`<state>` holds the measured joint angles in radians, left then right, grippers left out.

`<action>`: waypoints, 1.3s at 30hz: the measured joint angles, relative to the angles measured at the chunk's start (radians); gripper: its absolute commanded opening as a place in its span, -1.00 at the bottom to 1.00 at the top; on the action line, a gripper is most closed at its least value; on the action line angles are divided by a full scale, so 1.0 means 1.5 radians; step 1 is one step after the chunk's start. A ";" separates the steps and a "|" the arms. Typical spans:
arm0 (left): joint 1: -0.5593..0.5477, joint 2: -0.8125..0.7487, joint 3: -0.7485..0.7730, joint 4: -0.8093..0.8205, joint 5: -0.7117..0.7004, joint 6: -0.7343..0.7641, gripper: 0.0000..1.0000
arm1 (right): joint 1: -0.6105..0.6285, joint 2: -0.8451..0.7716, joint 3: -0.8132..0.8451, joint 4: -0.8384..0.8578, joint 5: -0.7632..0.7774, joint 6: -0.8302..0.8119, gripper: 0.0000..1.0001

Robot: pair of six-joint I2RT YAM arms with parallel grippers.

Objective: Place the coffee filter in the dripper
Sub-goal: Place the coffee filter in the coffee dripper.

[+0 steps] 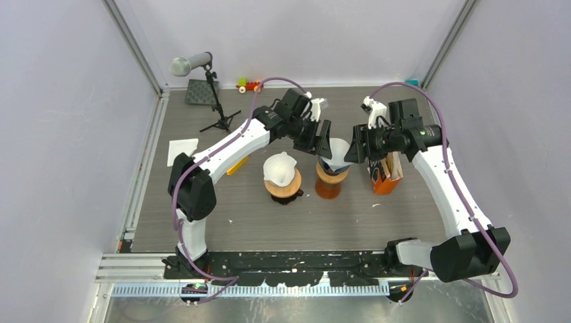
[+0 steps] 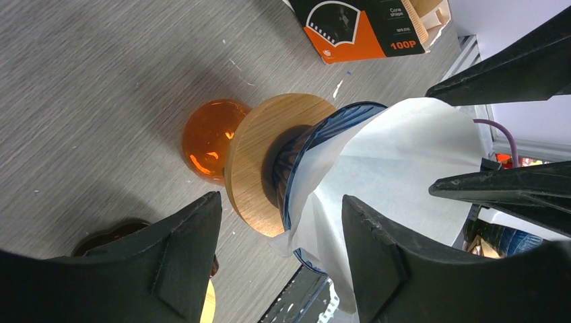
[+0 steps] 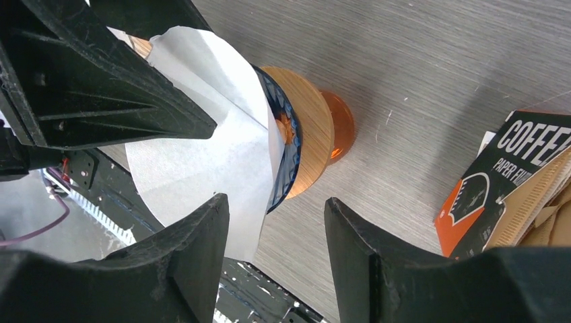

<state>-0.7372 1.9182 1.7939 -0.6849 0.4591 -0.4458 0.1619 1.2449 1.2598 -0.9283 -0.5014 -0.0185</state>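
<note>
A white paper coffee filter stands in the blue glass dripper, which rests on a wooden collar over an orange carafe. The filter sticks well past the dripper's rim, and one corner hangs over the outside. My left gripper is open at the filter's left side; in its wrist view the jaws straddle the rim without pinching. My right gripper is open at the filter's right; its jaws stand apart astride the filter's edge, with the paper and the dripper's rim between them.
An orange and black filter box stands just right of the dripper. A second carafe with a white dripper sits to the left. A microphone stand, a small toy, a white paper and a yellow strip lie further left.
</note>
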 measured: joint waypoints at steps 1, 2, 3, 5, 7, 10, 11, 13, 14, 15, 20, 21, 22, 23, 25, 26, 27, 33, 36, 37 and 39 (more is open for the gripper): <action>0.000 0.000 0.000 0.000 0.000 0.000 0.35 | 0.000 0.004 0.004 -0.004 0.002 0.002 0.16; 0.000 0.000 0.000 0.000 0.000 0.000 0.35 | 0.000 0.007 0.007 -0.007 0.002 0.005 0.14; 0.000 0.000 0.000 0.000 0.000 0.000 0.35 | 0.000 0.011 0.009 -0.010 0.004 0.008 0.12; 0.000 0.000 0.000 0.001 0.001 0.000 0.35 | 0.000 0.018 0.010 -0.016 0.006 0.012 0.09; 0.000 0.000 0.000 0.001 0.001 0.001 0.36 | 0.000 0.028 0.010 -0.023 0.006 0.015 0.07; 0.000 -0.004 -0.001 0.004 0.001 0.005 0.36 | 0.002 0.043 0.011 -0.030 0.007 0.017 0.06; 0.000 -0.006 -0.004 0.007 0.001 0.006 0.36 | 0.004 0.049 0.012 -0.032 0.007 0.018 0.05; 0.000 -0.013 -0.011 0.012 0.001 0.009 0.36 | 0.006 0.060 0.016 -0.033 0.008 0.018 0.03; 0.000 -0.016 -0.014 0.014 0.001 0.011 0.36 | 0.008 0.065 0.018 -0.033 0.009 0.019 0.02; 0.000 -0.020 -0.017 0.016 0.001 0.013 0.36 | 0.011 0.070 0.019 -0.033 0.010 0.019 0.02; 0.000 -0.036 -0.035 0.026 0.001 0.027 0.36 | 0.018 0.093 0.026 -0.037 0.019 0.018 -0.01; 0.000 -0.038 -0.036 0.027 0.001 0.029 0.37 | 0.018 0.098 0.031 -0.038 0.020 0.018 -0.01; 0.000 -0.040 -0.037 0.028 0.001 0.031 0.37 | 0.018 0.104 0.035 -0.039 0.022 0.016 -0.02; 0.000 -0.041 -0.039 0.028 0.001 0.034 0.37 | 0.018 0.109 0.039 -0.041 0.024 0.013 -0.02; 0.000 -0.045 -0.043 0.030 0.001 0.040 0.37 | 0.018 0.117 0.048 -0.043 0.032 0.006 -0.03; 0.000 -0.047 -0.045 0.030 0.001 0.041 0.38 | 0.018 0.120 0.053 -0.044 0.035 0.003 -0.04; 0.000 -0.048 -0.046 0.030 0.001 0.044 0.38 | 0.018 0.122 0.058 -0.045 0.039 -0.002 -0.04; 0.000 -0.050 -0.050 0.032 0.002 0.058 0.39 | 0.018 0.129 0.074 -0.046 0.045 -0.021 -0.05; 0.000 -0.050 -0.054 0.033 0.004 0.059 0.40 | 0.018 0.132 0.074 -0.046 0.045 -0.031 -0.05; 0.000 -0.050 -0.055 0.034 0.004 0.059 0.40 | 0.018 0.132 0.074 -0.045 0.045 -0.034 -0.06; -0.002 -0.050 -0.057 0.035 0.004 0.060 0.40 | 0.018 0.134 0.074 -0.045 0.044 -0.041 -0.06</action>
<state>-0.7399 1.8431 1.7084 -0.6323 0.4648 -0.3565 0.1890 1.4464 1.3712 -0.9962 -0.4351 -0.0799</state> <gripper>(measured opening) 0.699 0.475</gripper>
